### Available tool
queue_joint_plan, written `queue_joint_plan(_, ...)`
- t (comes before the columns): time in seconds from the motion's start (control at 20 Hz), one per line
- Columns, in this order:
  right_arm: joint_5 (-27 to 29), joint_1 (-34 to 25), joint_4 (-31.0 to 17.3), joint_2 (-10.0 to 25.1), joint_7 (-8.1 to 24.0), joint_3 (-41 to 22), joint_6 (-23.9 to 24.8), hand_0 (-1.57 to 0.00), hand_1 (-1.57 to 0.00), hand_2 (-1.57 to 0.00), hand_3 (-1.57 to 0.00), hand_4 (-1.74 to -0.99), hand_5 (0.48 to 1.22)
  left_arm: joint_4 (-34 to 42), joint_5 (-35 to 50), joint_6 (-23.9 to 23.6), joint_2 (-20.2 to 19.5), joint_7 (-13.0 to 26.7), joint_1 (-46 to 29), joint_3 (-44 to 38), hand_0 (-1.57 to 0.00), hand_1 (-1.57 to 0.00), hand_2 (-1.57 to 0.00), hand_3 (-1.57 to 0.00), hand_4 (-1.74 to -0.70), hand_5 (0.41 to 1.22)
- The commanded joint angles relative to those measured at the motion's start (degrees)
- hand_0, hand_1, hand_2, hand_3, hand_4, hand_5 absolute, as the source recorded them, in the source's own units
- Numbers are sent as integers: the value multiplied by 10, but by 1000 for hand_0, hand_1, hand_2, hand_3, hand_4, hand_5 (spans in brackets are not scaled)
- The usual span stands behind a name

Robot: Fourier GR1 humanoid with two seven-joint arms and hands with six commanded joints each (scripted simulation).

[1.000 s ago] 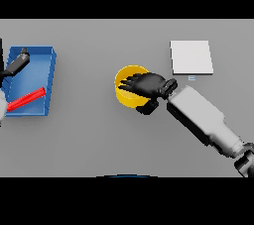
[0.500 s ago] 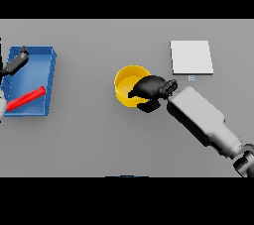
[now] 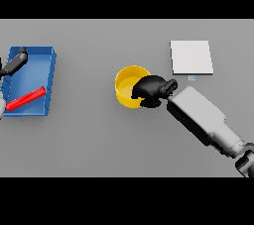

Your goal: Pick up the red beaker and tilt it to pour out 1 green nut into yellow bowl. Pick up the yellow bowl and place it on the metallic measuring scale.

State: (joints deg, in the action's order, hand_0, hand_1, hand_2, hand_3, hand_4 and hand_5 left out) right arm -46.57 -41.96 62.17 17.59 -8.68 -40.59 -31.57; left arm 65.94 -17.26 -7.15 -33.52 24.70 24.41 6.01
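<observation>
head view: right hand (image 3: 151, 90) curled over the yellow bowl (image 3: 127, 86) rim – a one-sided pinch, so lifting toward the scale (image 3: 191, 57) could tip it

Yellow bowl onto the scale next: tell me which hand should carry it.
Right. The right hand is already curled on the yellow bowl rim, with the metallic measuring scale close on that side. The left hand is far off over the blue tray.

Bare grey table (image 3: 99, 140) spans the centre and lower frame; between the yellow bowl (image 3: 128, 86) at centre and the metallic measuring scale (image 3: 191, 57) at upper right nothing stands; the blue tray (image 3: 49, 78) blocks the left edge.
</observation>
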Motion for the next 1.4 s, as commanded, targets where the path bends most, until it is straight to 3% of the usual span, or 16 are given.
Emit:
queue_joint_plan(0.0,2,5,9,9,-7,0,0,-1509,-1508,-1288,-1389,-1716,1204,-2,-1,-1,1,3,0,1,1,1,1,1,-733,686)
queue_joint_plan(0.2,12,-2,42,26,-2,7,-23,-1546,-1545,-1356,-1336,-1731,1214,4,-4,2,0,5,8,4,1,1,1,1,-729,690)
queue_joint_plan(0.4,23,-14,77,36,39,30,-47,-1561,-1560,-1413,-1252,-1737,1218,9,-3,1,-2,2,5,2,1,1,1,1,-736,695)
queue_joint_plan(0.65,32,-27,99,75,36,66,-45,-1568,-1568,-1436,-1266,-1740,1220,13,-2,1,-6,1,-4,0,1,1,1,1,-736,697)
queue_joint_plan(0.75,34,-26,87,86,24,76,-30,-1569,-1569,-1439,-1376,-1740,1220,12,1,1,-4,1,2,-2,1,1,1,1,-746,697)
queue_joint_plan(1.0,33,-43,48,116,14,109,-3,-1570,-1570,-1504,-1239,-1741,1221,10,0,5,-8,8,3,-3,1,1,1,1,-744,710)
queue_joint_plan(1.35,22,-66,-71,144,-13,154,70,-1571,-1571,-1501,-1175,-1741,1221,21,1,6,-6,17,-5,-2,1,1,1,1,-734,697)
